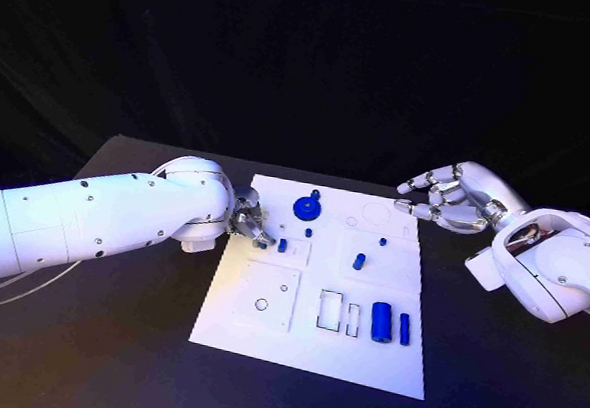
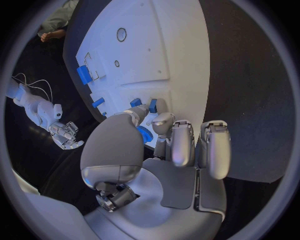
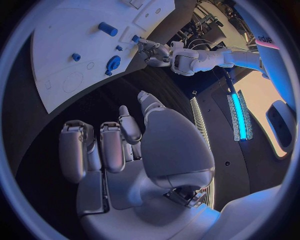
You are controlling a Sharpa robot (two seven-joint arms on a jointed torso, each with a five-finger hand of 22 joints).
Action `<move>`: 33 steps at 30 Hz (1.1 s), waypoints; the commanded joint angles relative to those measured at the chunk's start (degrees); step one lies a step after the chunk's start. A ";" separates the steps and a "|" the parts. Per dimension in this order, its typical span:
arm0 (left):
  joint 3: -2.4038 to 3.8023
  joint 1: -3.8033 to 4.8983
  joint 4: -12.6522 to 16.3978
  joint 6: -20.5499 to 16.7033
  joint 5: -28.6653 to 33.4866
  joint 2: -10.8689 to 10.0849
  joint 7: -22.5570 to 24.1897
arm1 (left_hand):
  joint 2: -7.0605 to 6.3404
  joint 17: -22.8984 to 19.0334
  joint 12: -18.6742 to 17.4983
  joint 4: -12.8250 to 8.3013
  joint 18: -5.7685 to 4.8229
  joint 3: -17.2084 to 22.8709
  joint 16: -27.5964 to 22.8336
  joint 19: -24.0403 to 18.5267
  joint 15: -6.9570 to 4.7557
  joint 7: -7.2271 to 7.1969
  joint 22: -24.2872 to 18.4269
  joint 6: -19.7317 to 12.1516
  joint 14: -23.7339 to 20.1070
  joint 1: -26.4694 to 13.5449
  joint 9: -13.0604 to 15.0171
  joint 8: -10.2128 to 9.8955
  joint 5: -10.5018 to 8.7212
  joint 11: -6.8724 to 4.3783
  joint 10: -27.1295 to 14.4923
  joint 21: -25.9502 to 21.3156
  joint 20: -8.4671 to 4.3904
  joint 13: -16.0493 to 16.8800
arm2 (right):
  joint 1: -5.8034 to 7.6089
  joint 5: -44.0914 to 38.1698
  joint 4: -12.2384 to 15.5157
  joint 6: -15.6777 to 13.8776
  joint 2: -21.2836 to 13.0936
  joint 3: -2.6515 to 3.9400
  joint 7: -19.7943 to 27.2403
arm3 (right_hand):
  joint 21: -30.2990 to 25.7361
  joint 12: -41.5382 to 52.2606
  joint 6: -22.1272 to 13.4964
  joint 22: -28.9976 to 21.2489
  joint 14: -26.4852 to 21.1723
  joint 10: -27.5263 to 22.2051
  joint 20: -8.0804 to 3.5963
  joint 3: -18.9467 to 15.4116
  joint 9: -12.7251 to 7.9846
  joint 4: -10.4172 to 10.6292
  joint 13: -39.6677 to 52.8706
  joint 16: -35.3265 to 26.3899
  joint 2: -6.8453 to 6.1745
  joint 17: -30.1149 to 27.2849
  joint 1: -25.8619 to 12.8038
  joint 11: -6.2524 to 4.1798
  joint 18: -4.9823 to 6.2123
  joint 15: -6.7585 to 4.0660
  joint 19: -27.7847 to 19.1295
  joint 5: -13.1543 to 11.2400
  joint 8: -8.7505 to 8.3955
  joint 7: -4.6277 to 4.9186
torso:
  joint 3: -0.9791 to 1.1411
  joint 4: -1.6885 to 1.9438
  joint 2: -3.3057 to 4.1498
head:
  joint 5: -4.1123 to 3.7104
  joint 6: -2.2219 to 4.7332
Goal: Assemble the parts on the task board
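The white task board (image 1: pixel 311 339) lies in the middle of the table. My left hand (image 1: pixel 249 223) hovers at its far left edge, thumb and fingertips (image 2: pixel 164 120) close beside a small blue peg (image 1: pixel 283 246) without clearly gripping it. A round blue part (image 1: pixel 307 207) sits just beyond the hand, partly behind the thumb (image 2: pixel 145 134). More small blue pegs (image 1: pixel 310 233) (image 1: pixel 381 242) (image 1: pixel 357 261) are mid-board. A thick blue cylinder (image 1: pixel 382 322) and a slim blue bar (image 1: pixel 405 327) lie near the right edge. My right hand (image 1: pixel 448 201) hangs off the far right corner, fingers curled and holding nothing.
The board has a small round hole (image 1: pixel 261 305) and rectangular slots (image 1: pixel 330 310) in its near half. Black table (image 1: pixel 104 342) surrounds the board on all sides. My left arm (image 1: pixel 90 219) stretches over the table's left part.
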 commanded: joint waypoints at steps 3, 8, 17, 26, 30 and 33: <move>-0.02 -0.04 -0.45 0.62 0.27 0.12 -0.32 | 0.50 4.55 0.25 0.36 -0.95 -1.14 -0.23 4.45 -0.34 0.27 11.98 0.24 3.29 0.04 0.09 -0.34 -0.11 0.14 -0.21 0.25 -0.36 -0.02 | -0.02 -0.12 0.06 0.13 -0.04 0.01 0.24 | -0.32 -0.21 -0.37 8.39 2.74 -0.20 -0.52 -0.03 -0.08 0.36 -0.08 -0.20 0.24 2.77 -0.56 -0.12 0.77 -0.34 0.71 0.26 0.39 -0.16 | 0.01 -0.05 -0.03 | -0.02 0.12; -0.02 -0.04 -0.76 0.00 0.45 0.02 -0.29 | 0.59 4.55 0.25 1.08 -0.94 -2.89 -0.24 4.42 -0.32 0.30 11.94 0.24 3.29 0.10 0.12 -0.50 -0.08 0.18 -0.26 0.21 -0.34 -0.01 | -0.02 -0.12 0.03 0.13 -0.07 0.01 0.21 | -0.36 -0.24 -0.39 8.37 2.72 -0.22 -0.52 -0.06 -0.09 0.40 -0.11 -0.25 0.23 2.72 -0.61 -0.11 0.78 -0.34 0.69 0.27 0.39 -0.16 | 0.00 -0.04 -0.01 | -0.05 0.21; 0.06 -0.05 -0.26 -5.62 4.37 -0.60 0.43 | 1.06 4.51 -1.35 3.36 -0.64 -9.23 -0.33 3.81 0.06 0.87 10.80 -0.65 3.26 -2.51 0.08 -1.30 -0.04 0.68 -1.70 -0.63 -0.11 -1.91 | -0.02 -0.14 -0.04 0.14 -0.08 0.01 0.23 | -0.37 -0.20 -0.41 8.36 2.72 -0.19 -0.52 -0.09 -0.10 0.44 -0.07 -0.26 0.23 2.72 -0.65 -0.11 0.78 -0.33 0.69 0.29 0.40 -0.16 | 0.00 0.00 -0.01 | -0.19 0.44; 0.09 -0.04 0.04 -13.70 7.91 -0.94 4.31 | 2.61 4.47 -3.07 3.37 -0.16 -12.08 -0.39 2.83 0.22 1.10 8.98 -1.40 3.25 -3.48 0.10 -1.70 0.08 0.91 -3.06 -1.98 0.06 -4.05 | -0.02 -0.20 -0.14 0.25 -0.01 0.01 0.22 | -0.40 -0.21 -0.41 8.35 2.72 -0.20 -0.52 -0.10 -0.10 0.45 -0.08 -0.27 0.23 2.71 -0.66 -0.11 0.78 -0.33 0.68 0.30 0.40 -0.16 | 0.00 0.02 0.00 | -0.36 0.58; 0.10 -0.03 -0.02 -19.19 8.70 -1.29 8.02 | 3.08 4.43 -7.50 3.31 0.79 -13.59 -0.45 0.80 0.61 1.62 5.22 -2.51 3.23 -2.48 0.04 -2.19 0.15 1.43 -6.20 -4.89 0.38 -9.14 | -0.02 -0.20 -0.13 0.21 -0.03 0.01 0.20 | -0.40 -0.21 -0.41 8.35 2.72 -0.20 -0.52 -0.10 -0.10 0.45 -0.08 -0.27 0.23 2.71 -0.66 -0.11 0.78 -0.33 0.68 0.30 0.40 -0.16 | 0.08 -0.02 -0.05 | -0.37 0.91; 0.09 -0.03 0.06 -23.02 9.72 -1.58 12.50 | 3.51 4.29 -11.94 3.15 2.33 -14.15 -0.62 -2.68 1.22 2.57 -1.21 -4.79 3.16 -0.20 -0.42 -3.33 0.27 2.21 -9.86 -10.13 0.84 -14.14 | -0.02 -0.20 -0.08 0.13 -0.11 0.01 0.21 | -0.38 -0.22 -0.42 8.36 2.72 -0.21 -0.52 -0.12 -0.11 0.47 -0.10 -0.29 0.22 2.69 -0.68 -0.11 0.78 -0.33 0.69 0.33 0.42 -0.16 | 0.09 0.00 -0.01 | -0.47 1.01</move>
